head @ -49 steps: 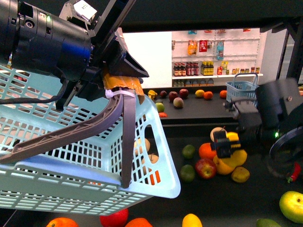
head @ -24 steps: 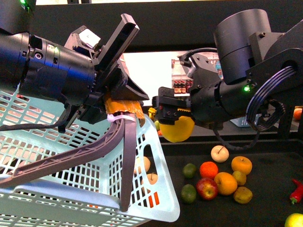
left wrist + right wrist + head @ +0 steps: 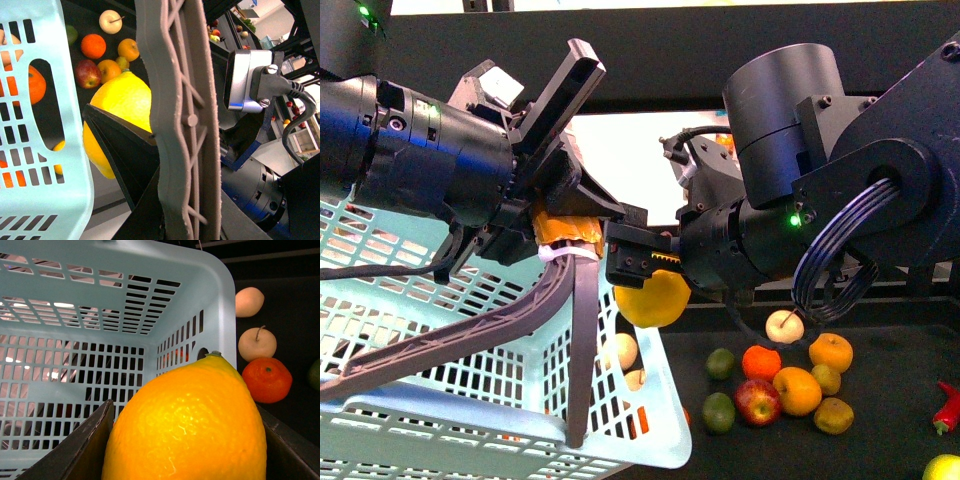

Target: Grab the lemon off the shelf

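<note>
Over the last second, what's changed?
The right gripper lifted the lemon off the shelf and carried it leftward, up to the rim of the basket. The left gripper keeps its hold on the basket's handle.

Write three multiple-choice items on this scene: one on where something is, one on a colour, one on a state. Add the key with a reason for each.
1. Where is the lemon relative to the basket?
A. lying on its bottom
B. held by the right pincer close to its rim
C. underneath it

2. What colour is the basket?
A. light blue
B. red
C. black

3. The left pincer is:
A. open and empty
B. out of view
C. shut on the basket's grey handle

Key: 1 B, the front view shows it clamped beside the rim; 2 A, its mesh walls are pale blue; 3 C, its pads grip the handle.
</note>
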